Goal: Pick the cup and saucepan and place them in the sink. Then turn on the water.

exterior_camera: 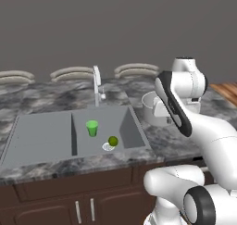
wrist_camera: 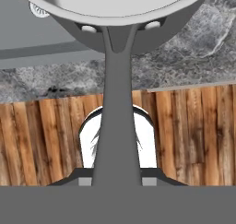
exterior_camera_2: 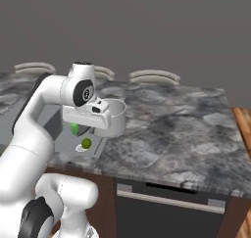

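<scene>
We find no legible text, labels, brand marks or numbers in any view. Counter, cabinet fronts and robot body carry no readable markings; nothing further to record under this heading.

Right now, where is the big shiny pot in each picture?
Left base view: the saucepan sits right of the middle, beside the sink, partly behind the arm.
Right base view: the saucepan is left of the middle, at the end of the arm, lifted above the counter.
Hand view: its bowl is at the top, and its handle runs down to the gripper.
Shared landmark: the sink's round drain.
</scene>
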